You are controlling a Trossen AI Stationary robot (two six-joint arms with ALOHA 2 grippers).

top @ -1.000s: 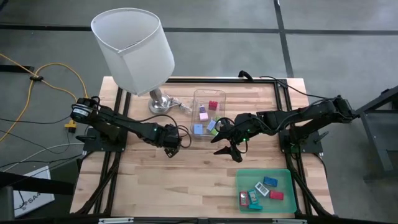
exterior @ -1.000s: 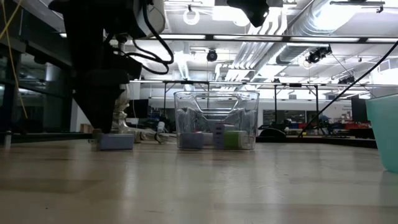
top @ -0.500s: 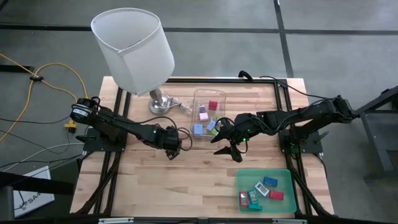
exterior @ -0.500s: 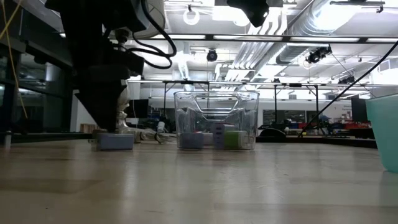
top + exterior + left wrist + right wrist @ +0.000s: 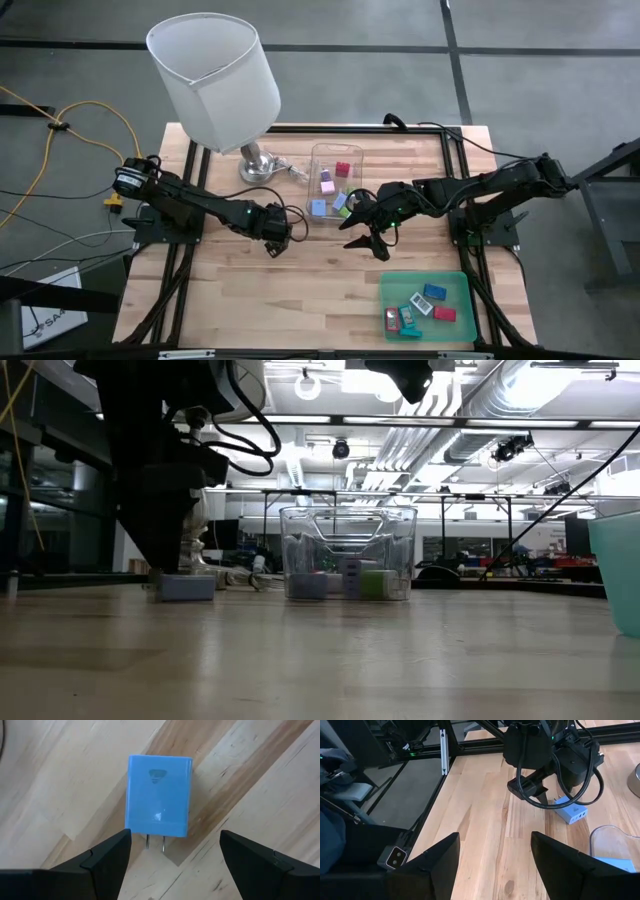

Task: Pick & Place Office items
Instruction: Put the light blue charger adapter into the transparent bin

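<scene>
hovering over the blue charger, left gripper points down (jaws open).

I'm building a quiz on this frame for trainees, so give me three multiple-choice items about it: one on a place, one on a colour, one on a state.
1. Where does the blue charger lie?
A. on the bare wooden table
B. in the clear box
C. in the green tray

2. What colour is the tray at the table's near right corner?
A. red
B. green
C. white

3. How do the left gripper's jaws stand?
A. shut on the charger
B. open above the charger
C. shut and empty

Key: 1 A, the left wrist view shows it flat on the table's planks, outside the clear box. 2 B, the high view shows a green tray holding small pieces. 3 B, the left wrist view shows both jaws spread wide with the charger between and beyond them, untouched.
</scene>
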